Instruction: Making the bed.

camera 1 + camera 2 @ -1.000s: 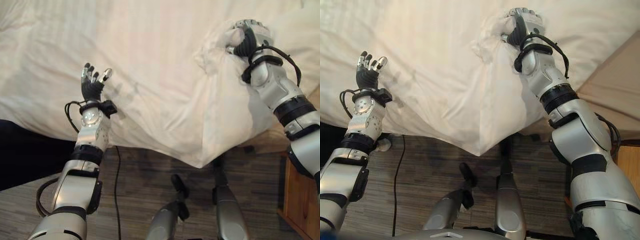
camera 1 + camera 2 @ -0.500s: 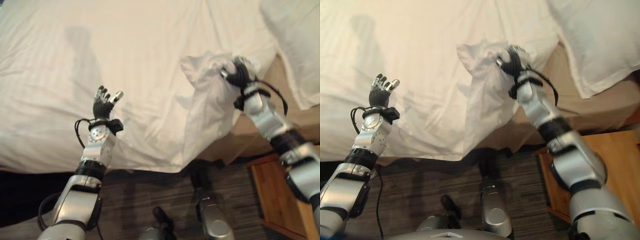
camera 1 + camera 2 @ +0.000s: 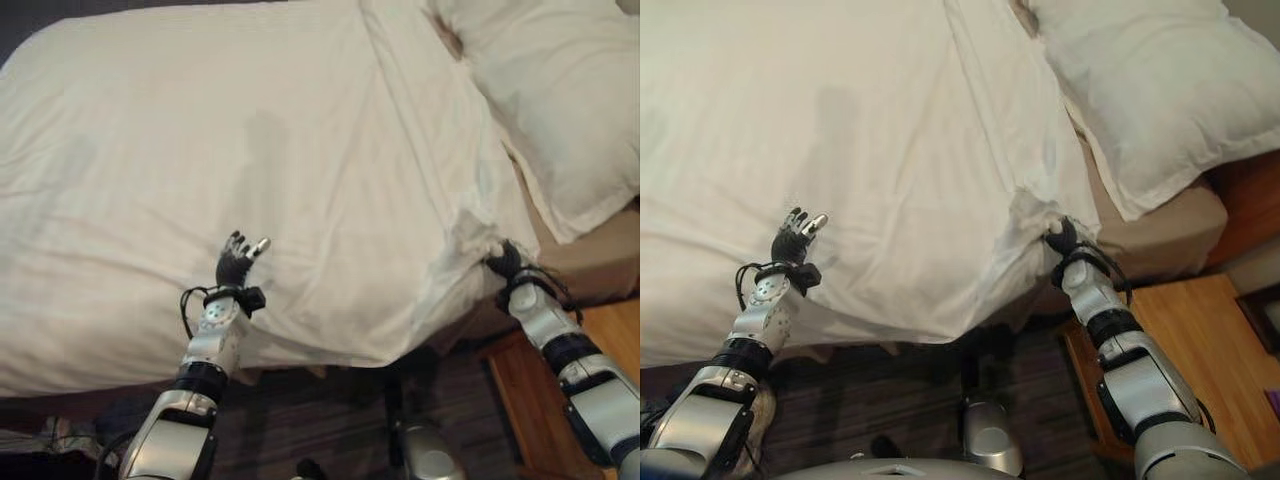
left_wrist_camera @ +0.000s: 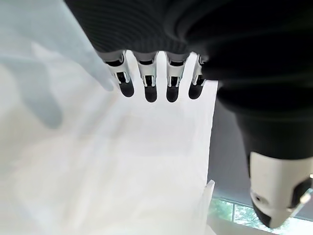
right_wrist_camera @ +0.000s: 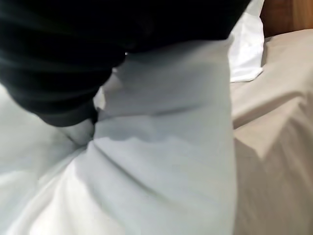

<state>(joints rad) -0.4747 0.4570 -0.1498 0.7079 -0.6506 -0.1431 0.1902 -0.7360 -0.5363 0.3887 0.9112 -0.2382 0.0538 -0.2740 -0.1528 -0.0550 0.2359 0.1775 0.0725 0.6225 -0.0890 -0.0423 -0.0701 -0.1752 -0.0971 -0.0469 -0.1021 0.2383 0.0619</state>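
From where I'm driving, I see dark wood-plank floor running along the near side of the bed. To the right stands a light wooden nightstand, its top bare and warm-toned, just beside the bed's tan base. A reddish-brown wooden headboard shows behind it. In the left wrist view a window with daylight and greenery is visible.
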